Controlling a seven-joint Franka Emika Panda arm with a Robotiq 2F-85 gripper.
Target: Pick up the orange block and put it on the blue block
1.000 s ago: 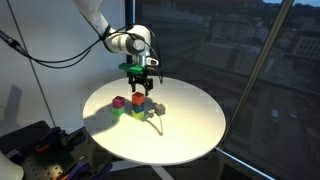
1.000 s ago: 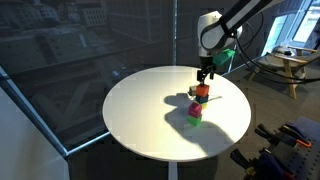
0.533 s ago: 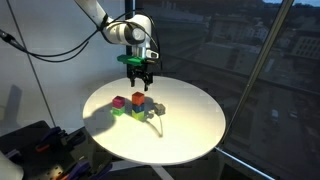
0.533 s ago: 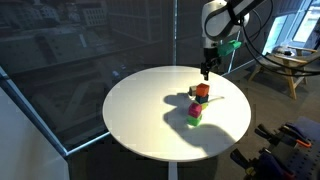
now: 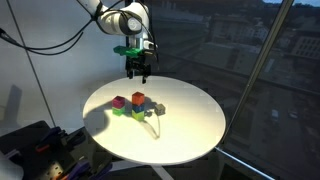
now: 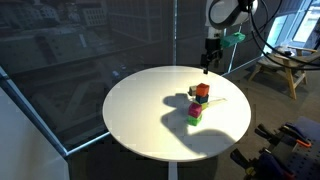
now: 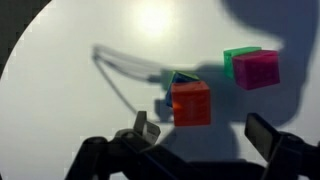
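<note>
The orange block rests on the blue block. In the wrist view we see only a sliver of blue past its edge, so we judge the stack made. Just beside it a pink cube sits on a green cube. The gripper hangs well above, jaws spread and empty, where we reckon it cannot knock the stack.

The round white table carries a yellow-green block under the blue block, which has the orange block on top. Just beside the blue block stands a green block.
</note>
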